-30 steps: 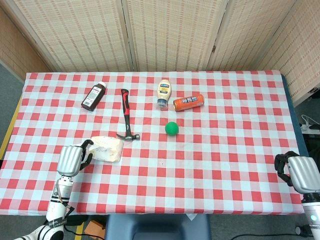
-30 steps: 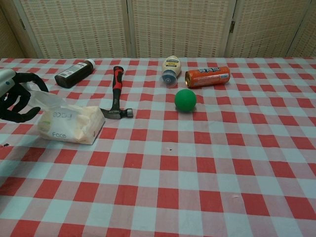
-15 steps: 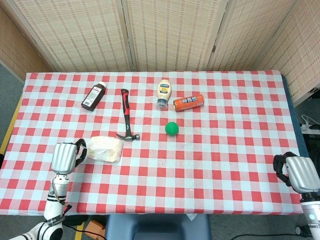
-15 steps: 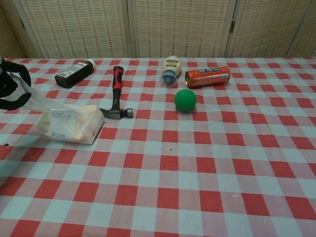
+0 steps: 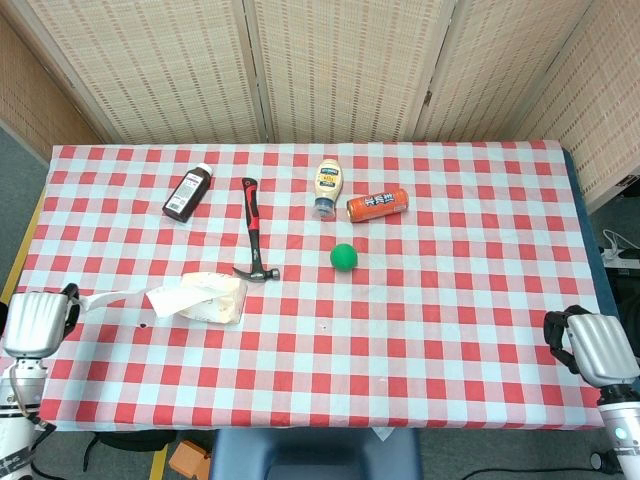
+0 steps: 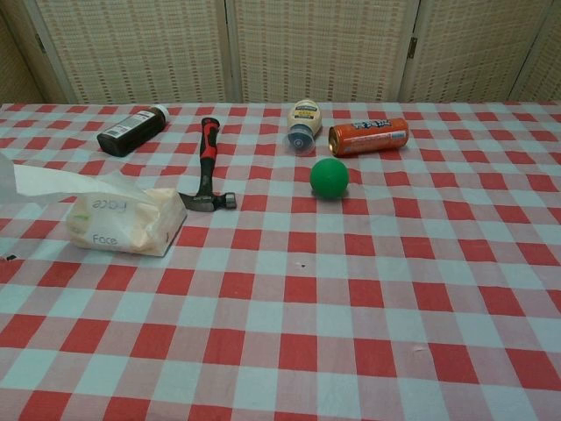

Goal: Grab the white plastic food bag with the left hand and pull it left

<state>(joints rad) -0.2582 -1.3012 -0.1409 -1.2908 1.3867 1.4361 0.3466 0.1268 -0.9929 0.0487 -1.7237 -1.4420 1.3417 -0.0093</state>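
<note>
The white plastic food bag (image 5: pixel 212 298) lies on the checked table (image 5: pixel 450 340), left of centre, with pale food inside. Its loose mouth is drawn out as a thin white strip toward the left. My left hand (image 5: pixel 35 322) hangs at the table's left edge and pinches the end of that strip. In the chest view the bag (image 6: pixel 127 221) shows with the strip running off the left border; the left hand is out of that frame. My right hand (image 5: pixel 595 347) hangs off the table's right edge, far from the bag, with loosely bent fingers and nothing in it.
A hammer (image 5: pixel 253 228) lies just right of the bag, its head almost touching it. Behind are a brown bottle (image 5: pixel 188 193), a mayonnaise bottle (image 5: pixel 328 186) and an orange can (image 5: pixel 377 203). A green ball (image 5: pixel 344 257) sits mid-table. Woven screens stand behind the table.
My left hand has moved left, from beside the bag to the table's edge, drawing the bag's mouth out into a long strip. The bag's body has hardly shifted. The right hand stayed still.
</note>
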